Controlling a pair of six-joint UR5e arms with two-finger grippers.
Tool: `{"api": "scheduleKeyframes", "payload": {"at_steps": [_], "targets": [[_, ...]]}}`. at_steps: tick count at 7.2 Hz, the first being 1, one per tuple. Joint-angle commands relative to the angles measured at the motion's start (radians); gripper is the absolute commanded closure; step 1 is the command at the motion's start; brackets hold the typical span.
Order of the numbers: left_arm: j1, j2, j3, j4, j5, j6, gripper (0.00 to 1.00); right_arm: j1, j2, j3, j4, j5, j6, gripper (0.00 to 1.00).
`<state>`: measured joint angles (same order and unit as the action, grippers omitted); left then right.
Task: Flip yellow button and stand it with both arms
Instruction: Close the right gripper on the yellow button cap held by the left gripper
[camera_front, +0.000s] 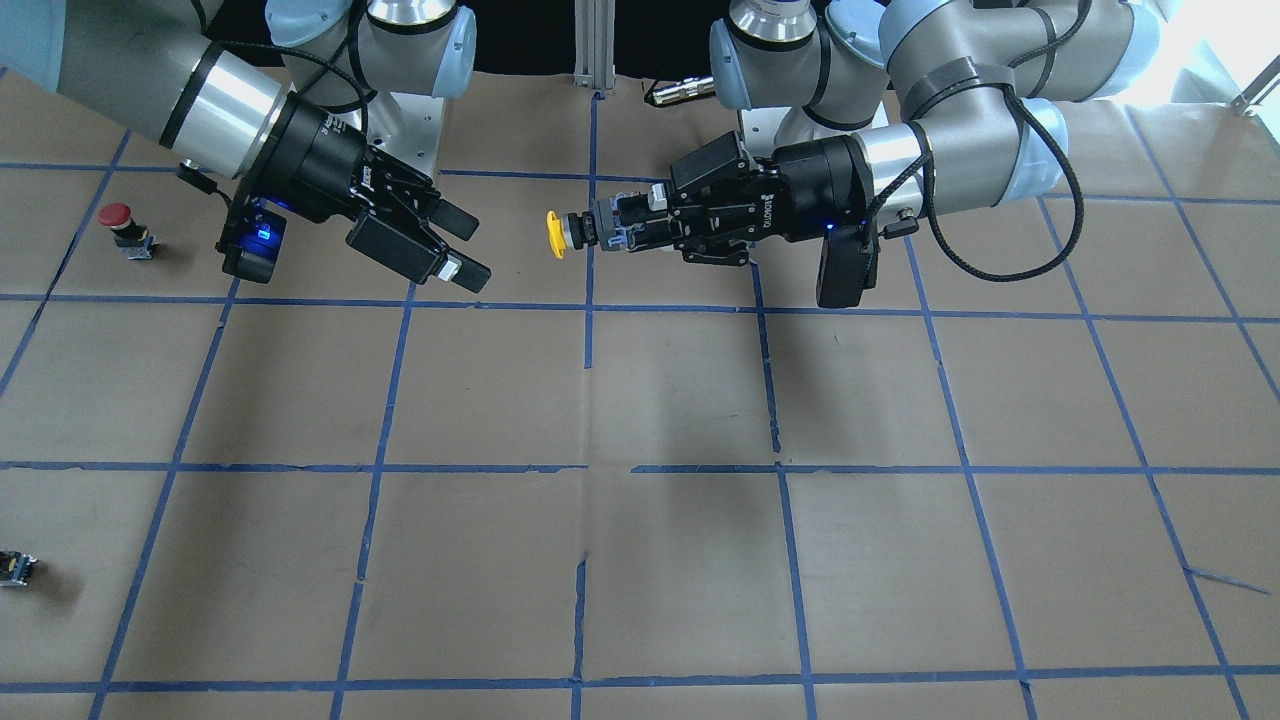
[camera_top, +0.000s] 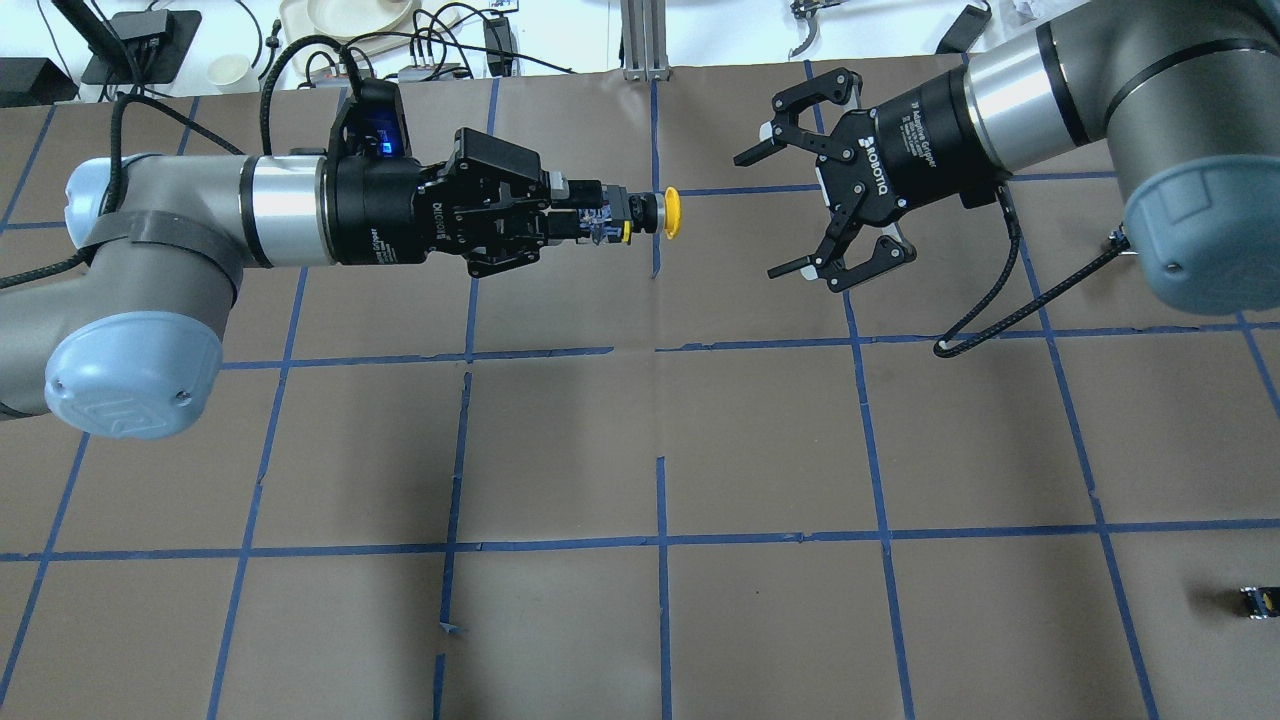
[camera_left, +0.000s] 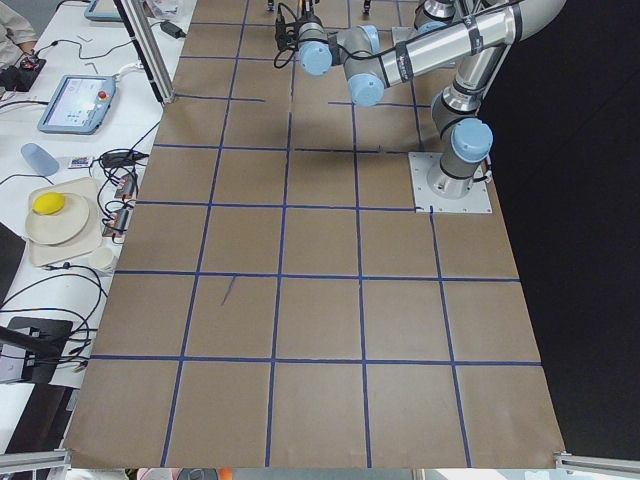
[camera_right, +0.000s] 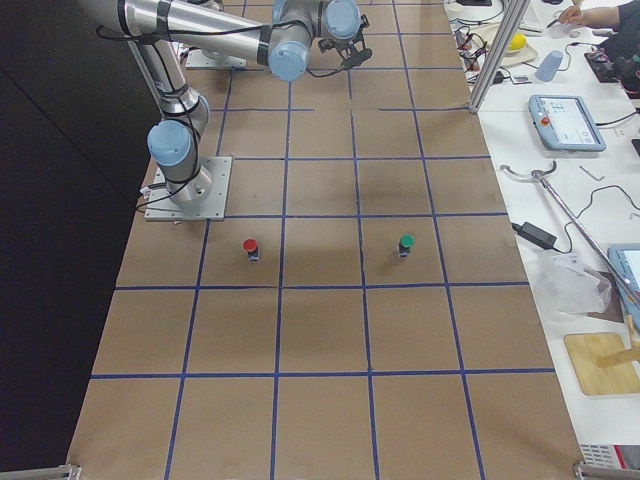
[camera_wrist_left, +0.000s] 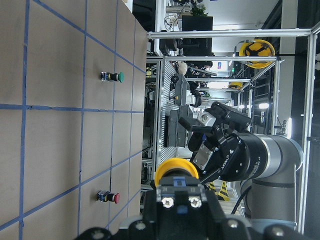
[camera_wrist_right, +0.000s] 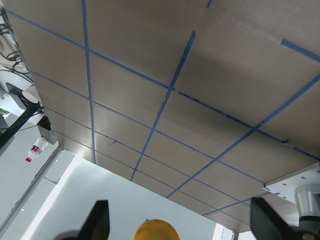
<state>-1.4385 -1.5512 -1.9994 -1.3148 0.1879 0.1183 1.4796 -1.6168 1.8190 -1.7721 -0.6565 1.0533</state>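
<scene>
Brown paper with a blue tape grid is covering the tabletop (camera_front: 700, 400). From the front-facing camera I'm seeing the left gripper (camera_front: 625, 231) clamping the yellow button (camera_front: 572, 233) by its black body. It is holding the button well above the paper, sideways, with the cap pointing at the right gripper (camera_front: 466, 248). I'm judging that hold deliberate, since it is leaving the cap end free for the other arm to take. The right gripper's jaws are standing wide apart, near the cap but not touching it. A red button (camera_front: 120, 222) is sitting far off to one side, and a green button is lying near the edge.

Overhead, the two grippers are facing each other along one line, with a clear gap between the cap and the spread jaws. I'm reading this as the hand-over stage of the flip, not yet made.

The left wrist camera is looking along the button towards the spread right gripper beyond, and a green button (camera_wrist_left: 112, 76) is showing on the paper.

The right wrist camera is catching the yellow cap centred between its two fingers (camera_wrist_right: 97, 222), which is telling me the approach is aligned.
</scene>
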Motion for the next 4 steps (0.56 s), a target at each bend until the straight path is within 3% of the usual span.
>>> {"api": "scheduleKeyframes", "payload": {"at_steps": [1, 4], "targets": [[0.0, -0.003, -0.001, 0.0, -0.031, -0.002, 0.87, 0.066, 0.005, 0.003, -0.021, 0.049, 0.039, 0.0], [0.0, -0.001, -0.001, 0.006, -0.03, 0.001, 0.87, 0.067, 0.008, -0.006, -0.073, 0.107, 0.039, 0.0]]}}
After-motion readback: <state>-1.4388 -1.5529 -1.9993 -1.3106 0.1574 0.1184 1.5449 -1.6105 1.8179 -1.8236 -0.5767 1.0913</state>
